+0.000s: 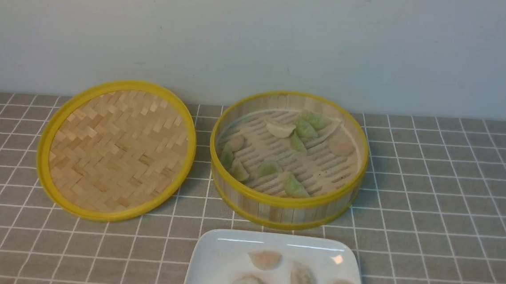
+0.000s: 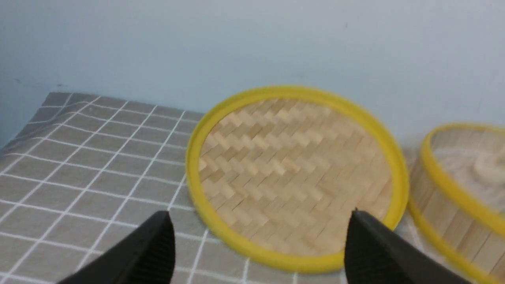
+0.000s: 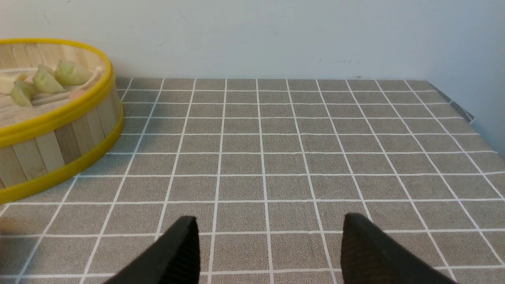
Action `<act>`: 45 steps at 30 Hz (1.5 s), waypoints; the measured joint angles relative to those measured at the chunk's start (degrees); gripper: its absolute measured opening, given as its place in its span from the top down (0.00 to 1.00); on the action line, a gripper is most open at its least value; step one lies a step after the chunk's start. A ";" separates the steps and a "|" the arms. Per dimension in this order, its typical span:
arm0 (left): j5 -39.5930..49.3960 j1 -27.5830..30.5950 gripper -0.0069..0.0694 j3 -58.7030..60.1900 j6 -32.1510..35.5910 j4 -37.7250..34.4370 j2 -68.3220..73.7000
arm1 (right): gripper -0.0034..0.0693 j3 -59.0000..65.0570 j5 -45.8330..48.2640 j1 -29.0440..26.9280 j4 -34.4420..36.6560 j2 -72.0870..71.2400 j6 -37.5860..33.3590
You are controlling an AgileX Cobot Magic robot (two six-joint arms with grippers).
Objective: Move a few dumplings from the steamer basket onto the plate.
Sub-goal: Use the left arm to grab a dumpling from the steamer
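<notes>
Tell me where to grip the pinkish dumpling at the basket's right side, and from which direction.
Grip the pinkish dumpling across its plump middle, straight down from above: the wall of the steamer basket rings it, likely blocking a sideways approach, and it lies flat, apart from the others.

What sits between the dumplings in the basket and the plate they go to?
Nothing visible but the wall of their own basket. The lid lies aside to its left, and only tablecloth separates it from the plate.

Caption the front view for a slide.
Four dumplings lie on the plate; others sit in the steamer basket, lid beside it.
</notes>
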 joint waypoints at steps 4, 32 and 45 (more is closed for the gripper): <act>-8.83 0.00 0.23 0.00 -4.59 -5.57 0.00 | 0.34 0.00 0.00 0.00 0.00 0.00 0.00; -32.06 0.00 0.32 0.00 -5.78 -6.63 0.00 | 0.34 0.54 -7.65 0.00 6.87 0.00 4.39; 1.46 0.00 0.92 -29.23 -8.83 -2.56 10.63 | 0.34 0.54 -29.16 0.00 28.90 0.00 15.22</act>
